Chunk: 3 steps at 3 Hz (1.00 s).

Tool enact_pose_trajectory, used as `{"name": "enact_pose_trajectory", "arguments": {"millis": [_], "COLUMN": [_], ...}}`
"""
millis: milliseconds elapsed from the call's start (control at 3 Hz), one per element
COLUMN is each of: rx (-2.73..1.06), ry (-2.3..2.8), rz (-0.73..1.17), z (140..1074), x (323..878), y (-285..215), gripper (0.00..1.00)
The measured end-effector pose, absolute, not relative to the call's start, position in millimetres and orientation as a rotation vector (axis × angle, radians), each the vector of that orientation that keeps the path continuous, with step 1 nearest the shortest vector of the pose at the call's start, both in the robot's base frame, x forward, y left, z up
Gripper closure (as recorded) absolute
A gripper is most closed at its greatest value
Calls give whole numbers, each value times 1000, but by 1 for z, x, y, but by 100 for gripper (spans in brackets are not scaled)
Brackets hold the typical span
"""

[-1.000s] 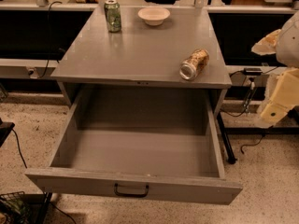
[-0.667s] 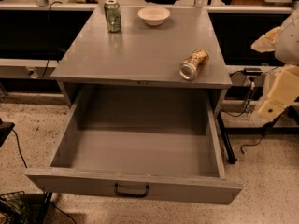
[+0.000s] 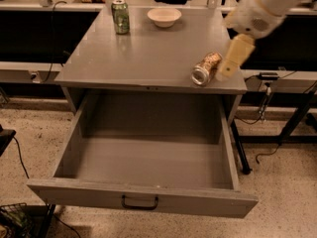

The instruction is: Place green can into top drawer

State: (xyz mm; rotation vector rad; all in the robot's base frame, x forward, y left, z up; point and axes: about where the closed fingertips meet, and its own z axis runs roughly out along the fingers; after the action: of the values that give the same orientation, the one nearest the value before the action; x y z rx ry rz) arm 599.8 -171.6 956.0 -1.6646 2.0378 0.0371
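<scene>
Gripper at table's right edge, just beside tan can; it is fully open. We see green can upright near back-left corner.

Warm, rather dim overhead light lays a soft sheen on the grey table near the green can, shadows the top drawer at its far wall, and brightens the pale gripper over the table's right edge.

White bowl upright; tan can lying on table.
</scene>
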Motion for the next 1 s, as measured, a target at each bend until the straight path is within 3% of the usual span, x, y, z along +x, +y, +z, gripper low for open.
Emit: {"name": "enact_pose_trajectory", "arguments": {"millis": [333,1000], "rx": [-1659,-1262], "ry": [1904,1688], "rz": [146,277], "z": [935,918], "x": [688,856], "y": [-110,-15], "gripper": [0,0]}}
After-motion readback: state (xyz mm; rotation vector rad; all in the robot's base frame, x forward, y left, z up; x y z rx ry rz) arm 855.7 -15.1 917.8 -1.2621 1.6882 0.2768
